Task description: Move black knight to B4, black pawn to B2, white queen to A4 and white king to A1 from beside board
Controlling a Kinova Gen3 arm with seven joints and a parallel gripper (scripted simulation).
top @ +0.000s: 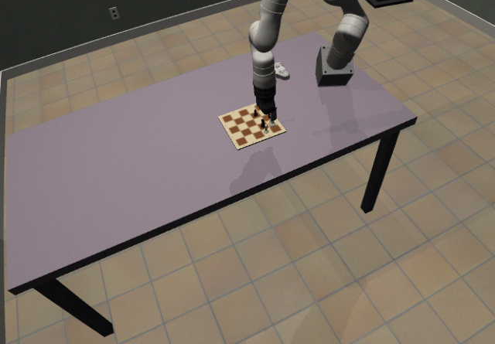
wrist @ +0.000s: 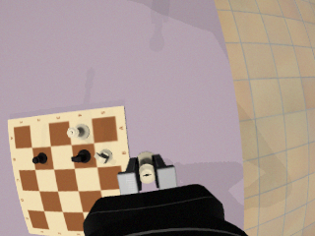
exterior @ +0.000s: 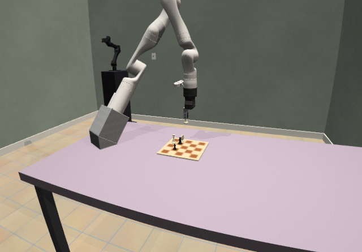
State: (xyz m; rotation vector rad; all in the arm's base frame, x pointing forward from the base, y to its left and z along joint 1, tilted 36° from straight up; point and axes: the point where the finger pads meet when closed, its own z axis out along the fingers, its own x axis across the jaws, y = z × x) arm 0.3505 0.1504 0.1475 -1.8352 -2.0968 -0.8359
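Note:
My gripper [top: 272, 115] [exterior: 185, 115] [wrist: 146, 167] is shut on the white king [exterior: 185, 121] [wrist: 147, 175], held upright, well above the table beyond the board's 5 side. On the board [top: 229, 134] [exterior: 199, 156] [wrist: 124, 129], the white queen [exterior: 173, 139] [wrist: 83, 132] stands on A4, the black knight [top: 262, 123] [exterior: 180, 140] [wrist: 82, 156] on B4 and the black pawn [top: 255, 113] [exterior: 175, 147] [wrist: 40, 158] on B2. All three are upright. A1 is bare in the wrist view. In the top view, the gripper partly hides the A4 area.
A white piece [top: 266, 130] [exterior: 182, 138] [wrist: 103, 156], apparently a knight, stands on B5 close beside the black knight. The grey arm base [top: 334, 77] [exterior: 112, 124] stands on the purple table [top: 131, 165] [exterior: 248, 184]. A black pedestal is behind, on the floor.

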